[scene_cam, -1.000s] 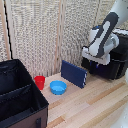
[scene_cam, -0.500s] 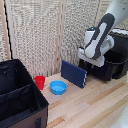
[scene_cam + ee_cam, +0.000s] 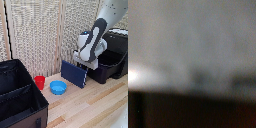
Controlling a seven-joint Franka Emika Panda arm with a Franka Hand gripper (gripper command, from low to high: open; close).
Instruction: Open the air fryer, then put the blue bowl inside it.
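The pale-block gripper (image 3: pixel 86 64) grips the front edge of the boxy matte-black air fryer's (image 3: pixel 111 59) open drawer; its fingers are partly open. The small bright-blue plastic bowl (image 3: pixel 58 87) sits mid-bench.

The wrist view is blurred past recognition. A pale grey haze fills most of it, with a bright whitish glare spot at one edge. A dark brownish-black band runs along another edge. No object, edge or finger can be told apart.

One blue bowl (image 3: pixel 58 88), one red cup (image 3: pixel 39 82)
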